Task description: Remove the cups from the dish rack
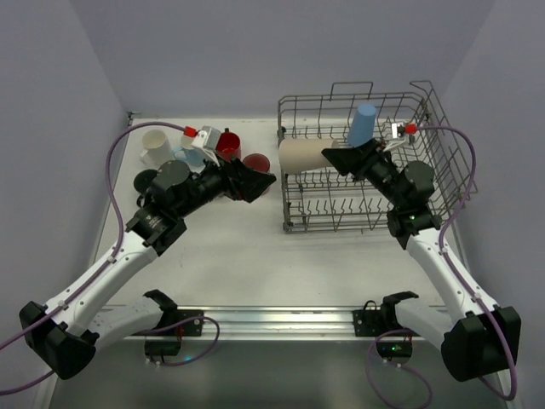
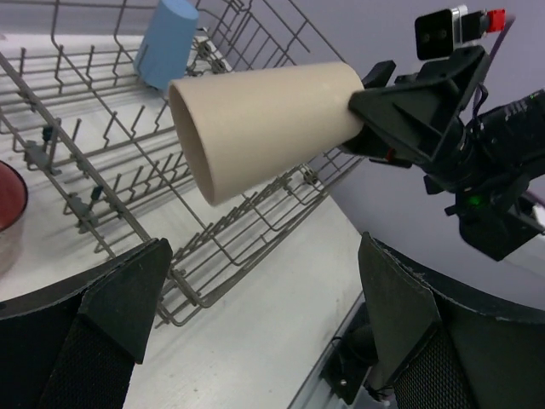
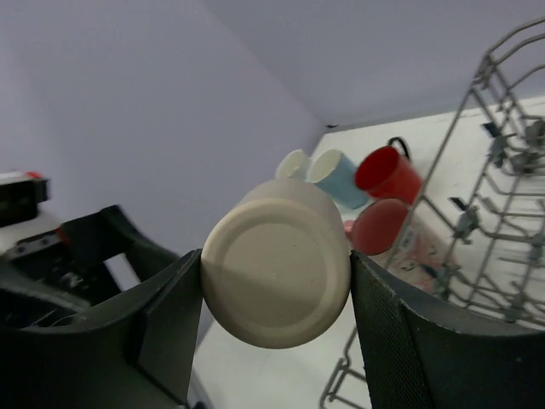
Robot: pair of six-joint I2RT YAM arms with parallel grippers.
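Lying on its side in the air at the left end of the dish rack (image 1: 341,227), the beige cup (image 1: 300,153) is clamped at its base by the right gripper (image 1: 334,158), its mouth facing the left gripper (image 1: 255,181), whose fingers are spread wide just short of it. A white cup (image 1: 156,146), light blue cup (image 1: 186,158), red cup (image 1: 227,143) and pink cup (image 1: 256,163) already sit on the table (image 1: 255,264). The blue tumbler (image 1: 362,125) remains racked, so the job looks mostly done.

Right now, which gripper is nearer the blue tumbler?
Right. The right gripper, holding the beige cup, is beside the blue tumbler; the left gripper is outside the dish rack.
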